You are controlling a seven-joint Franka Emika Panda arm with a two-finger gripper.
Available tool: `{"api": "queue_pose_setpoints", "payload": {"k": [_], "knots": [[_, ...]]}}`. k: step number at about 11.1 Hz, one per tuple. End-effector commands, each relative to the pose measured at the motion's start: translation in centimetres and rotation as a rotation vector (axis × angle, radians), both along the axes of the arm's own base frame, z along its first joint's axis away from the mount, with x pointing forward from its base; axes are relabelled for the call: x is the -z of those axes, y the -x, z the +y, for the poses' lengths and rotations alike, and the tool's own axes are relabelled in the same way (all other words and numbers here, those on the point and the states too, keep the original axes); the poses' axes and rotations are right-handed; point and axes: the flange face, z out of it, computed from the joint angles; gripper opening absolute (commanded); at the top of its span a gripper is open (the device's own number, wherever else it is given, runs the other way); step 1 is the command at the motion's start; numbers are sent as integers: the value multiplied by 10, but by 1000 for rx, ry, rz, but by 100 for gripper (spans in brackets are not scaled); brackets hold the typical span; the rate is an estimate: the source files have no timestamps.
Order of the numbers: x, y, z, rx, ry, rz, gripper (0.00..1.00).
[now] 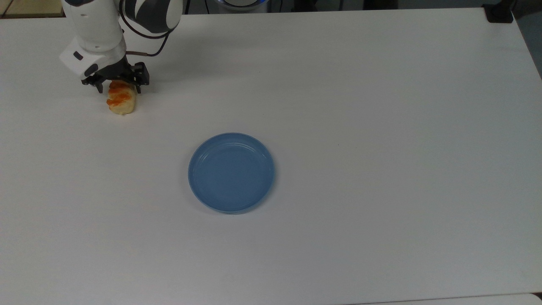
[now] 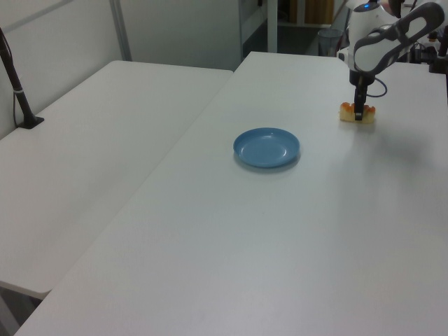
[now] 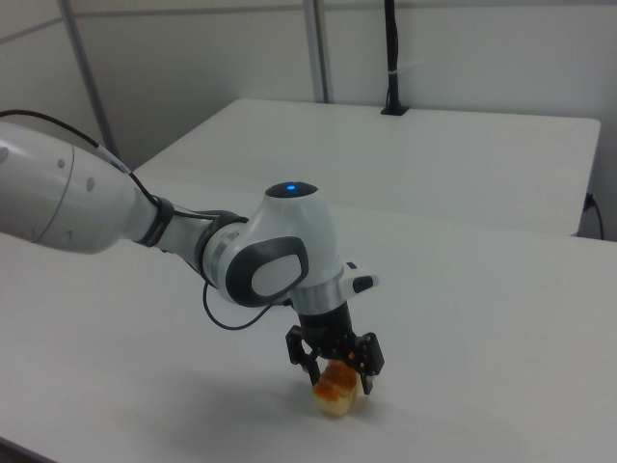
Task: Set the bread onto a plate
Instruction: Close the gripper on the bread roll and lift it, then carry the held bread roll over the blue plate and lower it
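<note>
The gripper point(image 1: 118, 87) is positioned low over the bread point(image 1: 122, 101), at the roll's end farthest from the top view's bottom edge. Its fingers are spread approx. as wide as the roll, one finger point(image 1: 138, 87) at each long side; contact w/ the bread cannot be confirmed, and nothing is seen to be clamped. In the right view the gripper point(image 3: 337, 374) straddles the bread point(image 3: 335, 397) from above, w/ the roll's near end left exposed.

The bread is seen lying flat on the white table point(image 1: 381, 106), near the top view's upper-left corner. In the left view the bread point(image 2: 348, 111) is partly covered by the gripper point(image 2: 358, 116).

The plate point(image 1: 231, 172) is located well apart from the bread, approx. at table centre, w/ nothing on it. In the left view the plate point(image 2: 267, 148) lies to the left view's left of the roll.
</note>
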Motion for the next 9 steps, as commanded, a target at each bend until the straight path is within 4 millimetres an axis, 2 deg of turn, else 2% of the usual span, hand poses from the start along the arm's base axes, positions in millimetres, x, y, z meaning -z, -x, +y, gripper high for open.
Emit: {"api": "queue_pose_setpoints", "payload": {"k": [1, 2, 4, 5, 6, 7, 8, 9], "knots": [[8, -1, 3, -37, 24, 2, 49], [7, -2, 4, -42, 24, -1, 25], [-5, -12, 15, -60, 22, -18, 1], [-16, -16, 17, -61, 19, -28, 0], [-35, -30, 23, -69, 21, -40, 0], [-65, -50, 35, -81, 16, -53, 0], [-89, -77, 59, -103, -5, -100, 0], [-101, -97, 84, -96, -57, -160, 0]]}}
